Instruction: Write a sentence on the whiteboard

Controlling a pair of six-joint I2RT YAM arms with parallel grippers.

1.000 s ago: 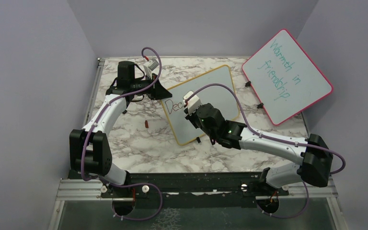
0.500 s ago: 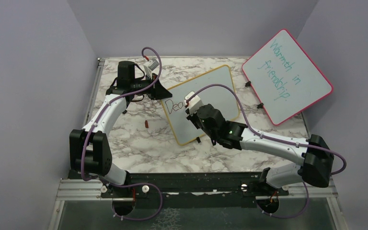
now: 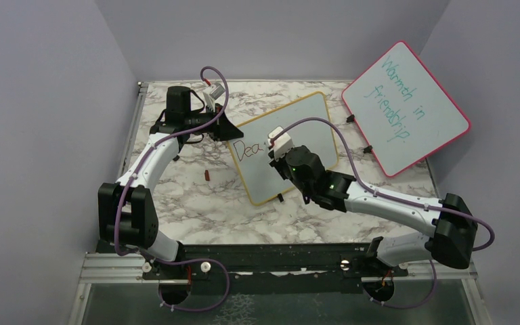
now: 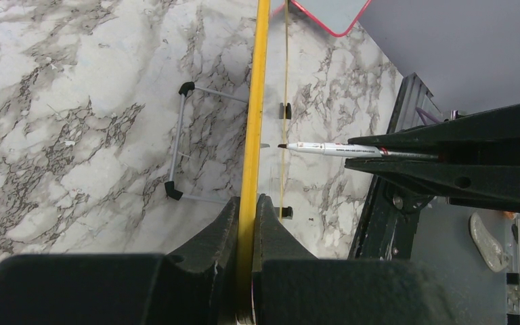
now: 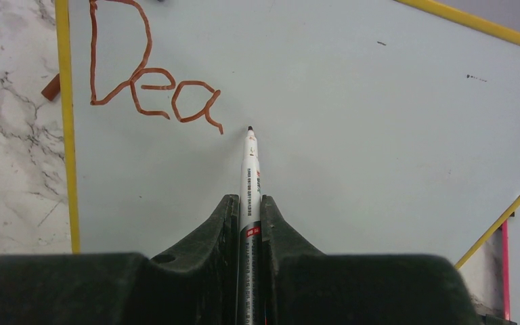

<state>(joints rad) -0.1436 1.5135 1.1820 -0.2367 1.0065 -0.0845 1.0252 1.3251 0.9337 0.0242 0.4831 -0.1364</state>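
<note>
The whiteboard (image 3: 309, 128), yellow-framed, stands tilted mid-table. My left gripper (image 3: 229, 133) is shut on its left frame edge, which runs edge-on as a yellow strip (image 4: 253, 101) between the jaws of that gripper (image 4: 247, 206). My right gripper (image 5: 249, 206) is shut on a white marker (image 5: 250, 172), with the tip just right of the last letter. The sentence (image 5: 150, 88) reads "Dea" in reddish-brown strokes near the board's upper left, also visible from above (image 3: 249, 150). The right gripper (image 3: 275, 150) hovers over the board's left half. From the left wrist the marker (image 4: 325, 148) points at the board face.
A pink-red-framed board (image 3: 406, 108) with teal handwriting leans at the back right. A small red cap (image 3: 207, 175) lies on the marble table (image 3: 196, 210) left of the whiteboard. Purple walls close in on three sides.
The right gripper with the marker has slid to the right along the board, and the third letter "a" now shows in full after "De". The left arm has not moved.
</note>
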